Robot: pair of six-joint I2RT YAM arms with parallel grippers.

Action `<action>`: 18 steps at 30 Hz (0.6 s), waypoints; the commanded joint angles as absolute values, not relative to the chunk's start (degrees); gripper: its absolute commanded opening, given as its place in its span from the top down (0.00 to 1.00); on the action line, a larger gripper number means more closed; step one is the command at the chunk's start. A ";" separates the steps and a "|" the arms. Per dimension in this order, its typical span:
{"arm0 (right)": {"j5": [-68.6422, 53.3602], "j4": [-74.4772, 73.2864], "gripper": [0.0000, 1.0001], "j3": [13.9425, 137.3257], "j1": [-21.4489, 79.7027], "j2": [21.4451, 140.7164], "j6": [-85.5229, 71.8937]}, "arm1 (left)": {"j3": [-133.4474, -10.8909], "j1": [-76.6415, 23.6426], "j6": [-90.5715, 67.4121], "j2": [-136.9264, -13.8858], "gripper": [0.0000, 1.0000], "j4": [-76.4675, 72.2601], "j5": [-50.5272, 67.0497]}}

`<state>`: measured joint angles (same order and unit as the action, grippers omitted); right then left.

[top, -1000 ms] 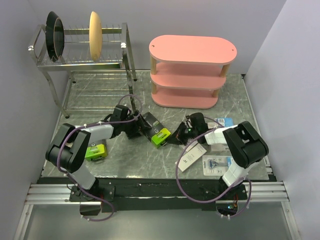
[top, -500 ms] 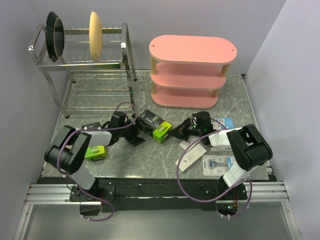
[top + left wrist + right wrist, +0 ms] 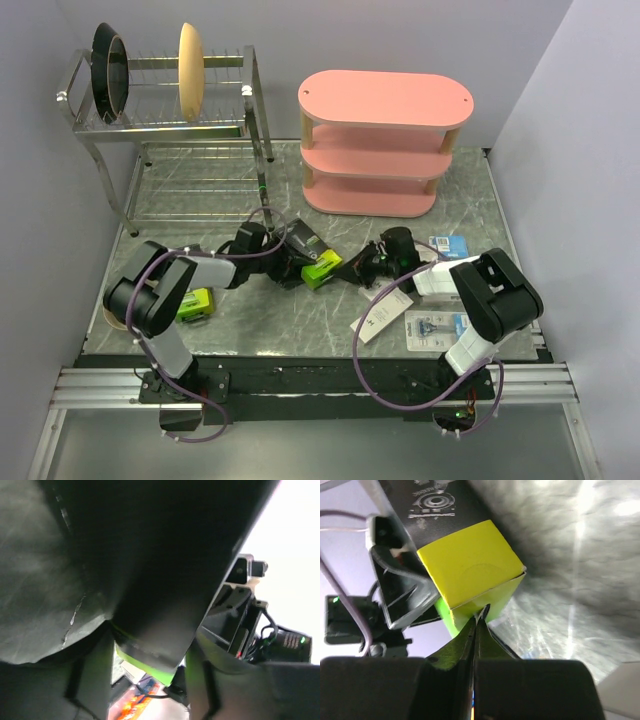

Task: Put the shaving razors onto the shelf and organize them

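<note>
A black-and-lime-green razor box point(image 3: 311, 256) lies mid-table between both arms. My left gripper point(image 3: 287, 263) straddles its black end, and in the left wrist view the box point(image 3: 150, 605) fills the space between my two fingers point(image 3: 90, 680), touching both. My right gripper point(image 3: 348, 268) is shut, its tips point(image 3: 481, 611) pressed against the lower edge of the box's lime end point(image 3: 470, 565). A second black-and-lime box point(image 3: 192, 303) lies by the left arm. A white box point(image 3: 382, 313) and two blister packs point(image 3: 437, 328) point(image 3: 450, 243) lie at the right. The pink shelf point(image 3: 385, 100) stands behind.
A metal dish rack point(image 3: 165, 125) holding dark pans and a tan bowl point(image 3: 190, 57) stands at the back left. Grey walls close in both sides. The arms' cables loop over the table near the front.
My left gripper slid right onto the box's black end and its jaws narrowed around it. The right gripper stayed shut at the lime end.
</note>
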<state>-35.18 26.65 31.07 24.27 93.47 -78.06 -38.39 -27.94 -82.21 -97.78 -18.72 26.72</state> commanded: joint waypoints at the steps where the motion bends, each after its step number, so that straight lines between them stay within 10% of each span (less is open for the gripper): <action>1: -37.18 25.06 0.88 35.50 25.14 90.88 -75.68 | -40.51 -26.81 -72.62 -94.40 0.66 -15.39 25.05; 5: -41.39 16.64 0.46 39.89 22.15 87.90 -62.99 | -40.61 -26.02 -59.00 -91.68 0.79 -11.34 24.17; 18: -40.18 -15.37 0.38 48.78 8.36 76.30 -30.07 | -47.88 -26.98 -41.48 -92.53 0.82 -17.67 43.23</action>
